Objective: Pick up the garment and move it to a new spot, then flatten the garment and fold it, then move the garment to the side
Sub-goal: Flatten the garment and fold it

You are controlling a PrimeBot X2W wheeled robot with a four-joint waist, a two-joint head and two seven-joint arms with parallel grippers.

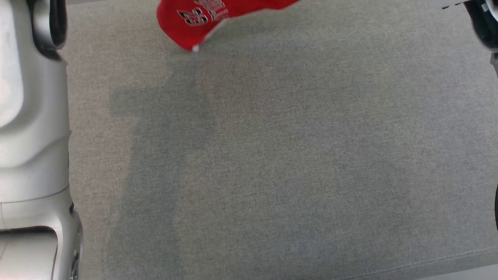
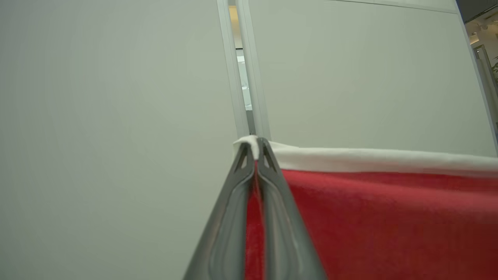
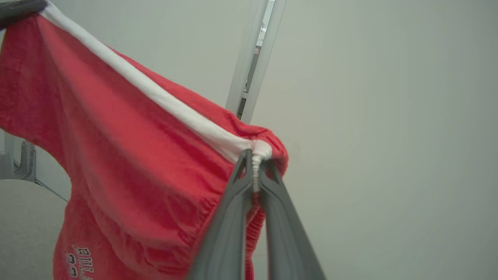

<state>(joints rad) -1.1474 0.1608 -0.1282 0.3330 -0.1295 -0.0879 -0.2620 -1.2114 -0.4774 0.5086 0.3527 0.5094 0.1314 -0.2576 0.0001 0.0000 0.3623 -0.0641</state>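
Prob. lab/test booth: plain pale partition panels (image 2: 350,77) w/ metal frames (image 2: 232,77), grey fabric worktop (image 1: 272,155).

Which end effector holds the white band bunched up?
The right end effector: the band puckers at its tips, while at the left end effector it lies flat.
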